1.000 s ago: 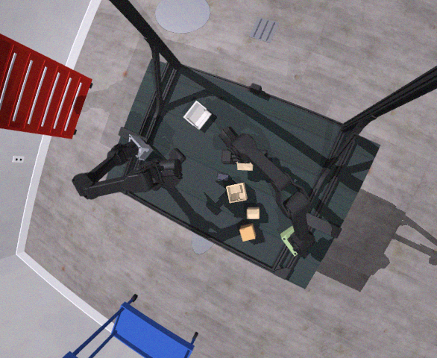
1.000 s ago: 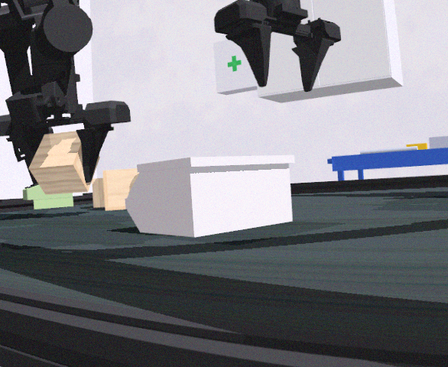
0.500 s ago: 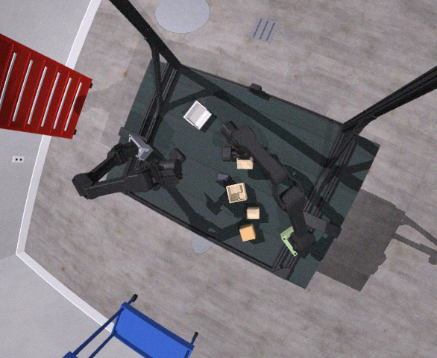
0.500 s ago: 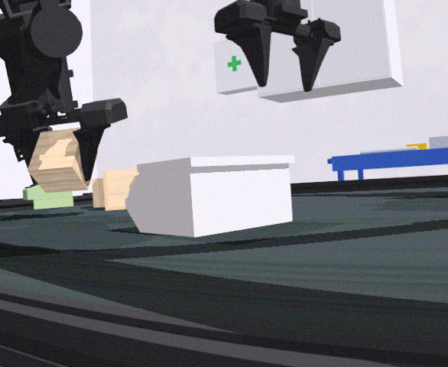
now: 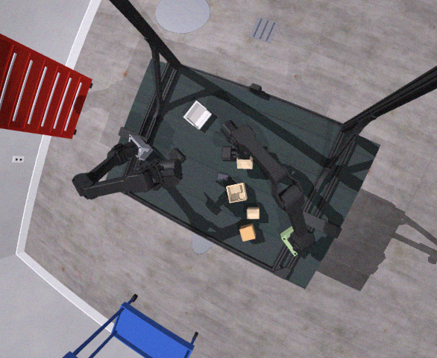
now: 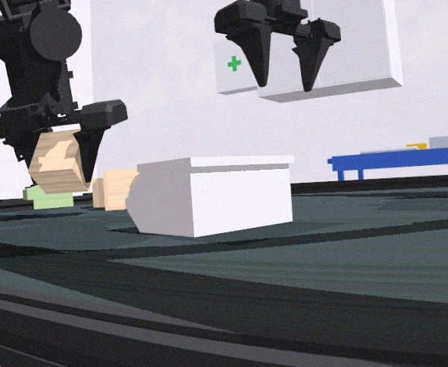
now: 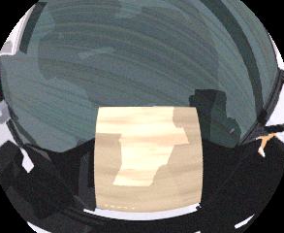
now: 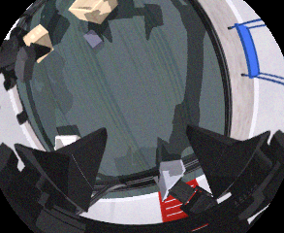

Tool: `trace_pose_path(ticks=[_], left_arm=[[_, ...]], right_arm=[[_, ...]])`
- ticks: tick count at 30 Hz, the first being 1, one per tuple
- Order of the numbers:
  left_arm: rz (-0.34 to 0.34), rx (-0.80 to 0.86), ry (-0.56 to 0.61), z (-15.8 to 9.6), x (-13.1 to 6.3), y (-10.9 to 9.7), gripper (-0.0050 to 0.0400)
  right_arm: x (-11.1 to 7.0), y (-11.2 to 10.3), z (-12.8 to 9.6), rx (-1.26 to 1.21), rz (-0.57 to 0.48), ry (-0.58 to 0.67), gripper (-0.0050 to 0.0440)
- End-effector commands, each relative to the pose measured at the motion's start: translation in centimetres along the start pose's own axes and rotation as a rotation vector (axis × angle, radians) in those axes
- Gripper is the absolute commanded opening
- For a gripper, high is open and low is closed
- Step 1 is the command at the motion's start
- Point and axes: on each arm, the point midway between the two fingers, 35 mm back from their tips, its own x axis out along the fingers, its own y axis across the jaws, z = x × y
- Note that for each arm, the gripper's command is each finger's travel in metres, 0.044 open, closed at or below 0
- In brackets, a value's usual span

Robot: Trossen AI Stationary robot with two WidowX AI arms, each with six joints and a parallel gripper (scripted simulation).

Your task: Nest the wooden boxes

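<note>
Above the dark table (image 5: pixel 211 142) (image 6: pixel 335 252) (image 7: pixel 132 73) (image 8: pixel 127 87), the left gripper (image 5: pixel 244 159) (image 6: pixel 60 183) (image 7: pixel 145 134) had its jaws clamped on a tilted wooden box (image 5: pixel 244 164) (image 6: pixel 56 161) (image 7: pixel 148 160) (image 8: pixel 38 41). Near it, the open-topped wooden box (image 5: pixel 231 198) (image 8: pixel 92 11) stood mouth up on the tabletop, with a smaller pale box (image 5: pixel 253 212) just beyond, beside an orange block (image 5: pixel 247 233). Well apart, the right gripper (image 5: pixel 172 167) (image 6: pixel 284 87) (image 8: pixel 147 130) hung with its jaws wide apart, nothing between them.

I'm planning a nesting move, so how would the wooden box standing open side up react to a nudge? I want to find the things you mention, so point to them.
The open wooden box (image 5: pixel 236 192) (image 6: pixel 119 191) (image 8: pixel 92 10) looks hollow, so probably light for its size. Its wooden walls suggest stiffness. Sitting flat, it would likelier slide than tip.
</note>
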Motion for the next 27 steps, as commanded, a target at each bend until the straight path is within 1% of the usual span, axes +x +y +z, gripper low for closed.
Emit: trace_pose_path(ticks=[1, 4, 5, 23, 24, 25, 26, 27], left_arm=[[-0.006, -0.002, 0.011, 0.0, 0.4, 0.0, 0.0312], [-0.006, -0.002, 0.011, 0.0, 0.4, 0.0, 0.0384], [-0.006, -0.002, 0.011, 0.0, 0.4, 0.0, 0.0400], [-0.006, -0.002, 0.011, 0.0, 0.4, 0.0, 0.0400], [-0.006, -0.003, 0.000, 0.0, 0.2, 0.0, 0.0400], [-0.007, -0.004, -0.033, 0.1, -0.5, 0.1, 0.0400], [-0.008, -0.006, -0.088, 0.3, -1.7, 0.1, 0.0400], [-0.008, -0.006, -0.159, 0.5, -3.3, 0.1, 0.0400]], right_arm=[[0.0, 0.0, 0.0, 0.000, -0.001, -0.002, 0.0400], [0.0, 0.0, 0.0, 0.000, -0.001, -0.002, 0.0400], [0.0, 0.0, 0.0, 0.000, -0.001, -0.002, 0.0400], [0.0, 0.0, 0.0, 0.000, -0.001, -0.002, 0.0400], [0.0, 0.0, 0.0, 0.000, -0.001, -0.002, 0.0400], [0.0, 0.0, 0.0, 0.000, -0.001, -0.002, 0.0400], [0.0, 0.0, 0.0, 0.000, -0.001, -0.002, 0.0400], [0.0, 0.0, 0.0, 0.000, -0.001, -0.002, 0.0400]])
